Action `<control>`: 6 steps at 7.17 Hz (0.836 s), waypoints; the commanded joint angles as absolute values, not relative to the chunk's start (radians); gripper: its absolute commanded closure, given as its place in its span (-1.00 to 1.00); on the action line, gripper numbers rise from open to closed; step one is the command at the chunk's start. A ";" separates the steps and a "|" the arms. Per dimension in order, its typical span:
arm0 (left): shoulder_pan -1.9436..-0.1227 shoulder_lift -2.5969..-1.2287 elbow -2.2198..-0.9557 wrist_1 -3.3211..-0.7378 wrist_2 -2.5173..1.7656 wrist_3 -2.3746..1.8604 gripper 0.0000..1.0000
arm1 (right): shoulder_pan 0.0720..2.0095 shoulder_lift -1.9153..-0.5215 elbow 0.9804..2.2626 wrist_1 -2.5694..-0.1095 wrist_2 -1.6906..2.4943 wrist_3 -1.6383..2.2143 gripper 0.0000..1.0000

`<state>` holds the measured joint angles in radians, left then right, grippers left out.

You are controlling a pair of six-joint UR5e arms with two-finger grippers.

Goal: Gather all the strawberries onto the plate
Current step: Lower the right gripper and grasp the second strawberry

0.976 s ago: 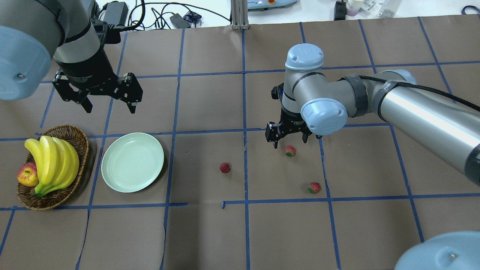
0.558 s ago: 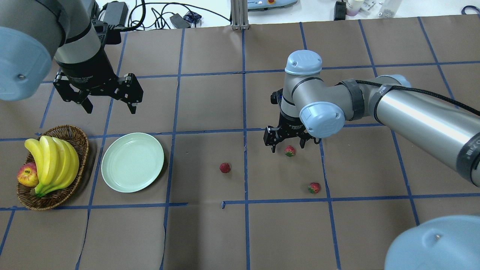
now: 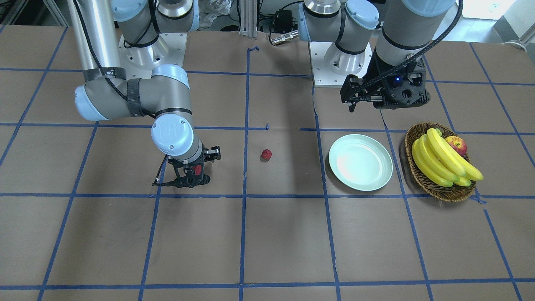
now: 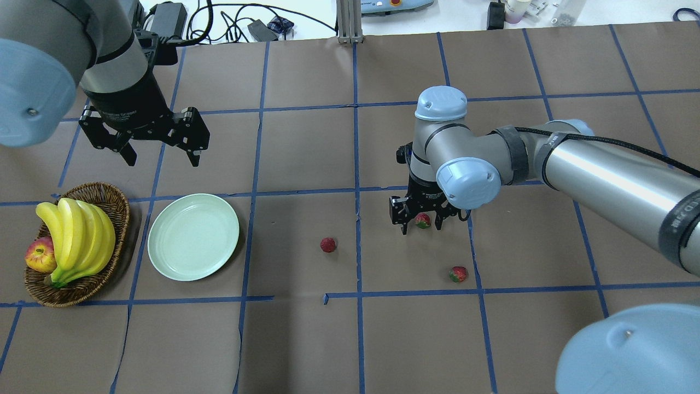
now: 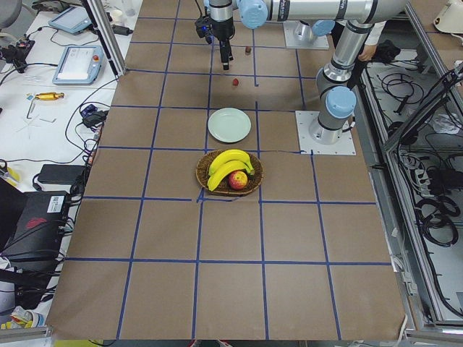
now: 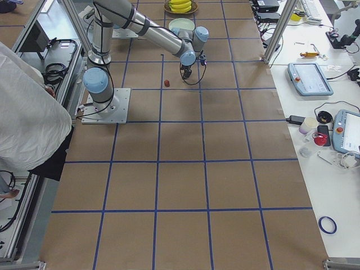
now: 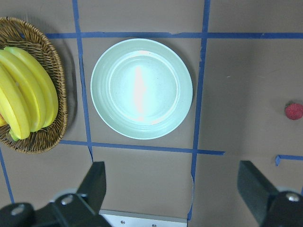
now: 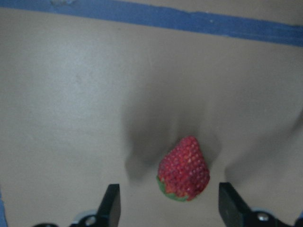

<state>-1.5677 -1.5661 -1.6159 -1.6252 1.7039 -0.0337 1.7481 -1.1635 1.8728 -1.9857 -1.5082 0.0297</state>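
Observation:
Three red strawberries lie on the brown table in the overhead view. One strawberry sits between the open fingers of my right gripper, which is low over the table. The right wrist view shows that strawberry lying free between the two fingers. A second strawberry lies to the left and a third strawberry nearer the front. The pale mint plate is empty at the left. My left gripper hangs open and empty above and behind the plate.
A wicker basket with bananas and an apple stands just left of the plate. Blue tape lines grid the table. Cables and devices lie past the far edge.
My right gripper has come down and slightly forward, so its open fingers now straddle the strawberry. The left arm, the plate and the other strawberries have not moved.

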 commanded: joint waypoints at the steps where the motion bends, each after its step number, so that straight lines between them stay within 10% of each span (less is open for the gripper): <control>1: -1.568 -1.566 -1.617 -1.626 1.704 -0.034 -1.00 | 1.747 -1.163 1.870 -1.993 -1.558 0.022 0.99; 6: -1.569 -1.566 -1.617 -1.626 1.701 -0.034 -1.00 | 1.758 -1.195 1.774 -1.988 -1.545 0.037 1.00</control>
<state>-1.5681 -1.5662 -1.6168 -1.6260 1.7025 -0.0337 1.7515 -1.1854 1.8236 -1.9910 -1.5534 0.0347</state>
